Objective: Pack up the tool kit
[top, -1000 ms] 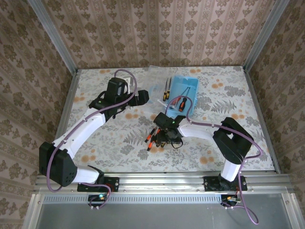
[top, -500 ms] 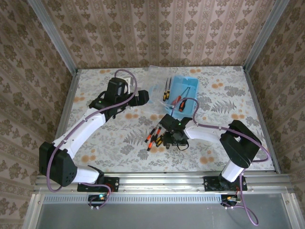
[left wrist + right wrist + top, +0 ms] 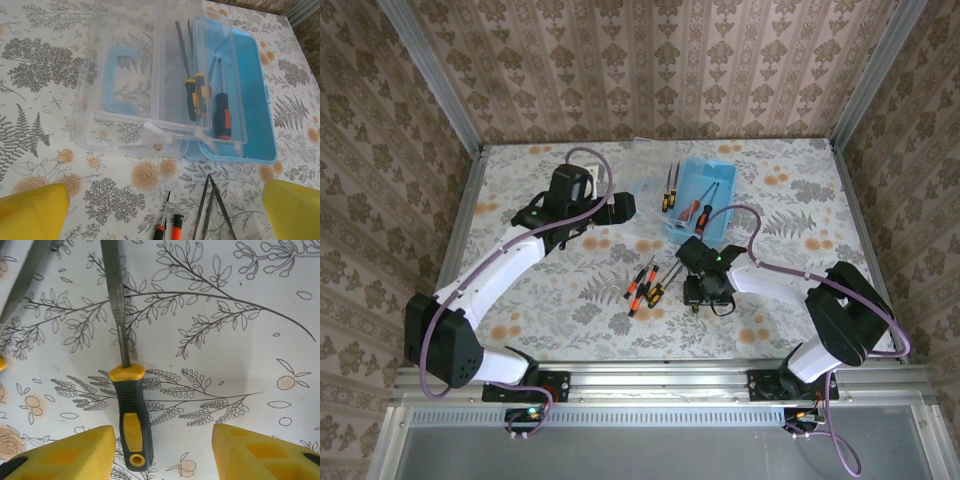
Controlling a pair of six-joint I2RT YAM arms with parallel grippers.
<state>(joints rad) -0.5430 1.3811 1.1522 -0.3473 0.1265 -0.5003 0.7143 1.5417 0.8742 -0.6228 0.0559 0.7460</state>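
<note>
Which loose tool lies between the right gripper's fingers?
The file with the dark-and-yellow handle lies within the open right gripper; the orange-handled screwdrivers lie outside it.

Clear lid (image 3: 125, 75) (swung open) overhangs part of the blue box (image 3: 255, 115).

Right arm (image 3: 775, 284) has swung out toward its own side over the last second, and the elbow now sits much nearer the bench (image 3: 560, 310) edge over there. The right pincer (image 3: 705, 292) went with it. It was parked just beside the orange-handled screwdrivers (image 3: 642, 284), and it's slid further away from them. It's ended up just right of them, with its fingers (image 3: 70, 455) either side of a yellow-and-dark file handle (image 3: 129, 415).
</note>
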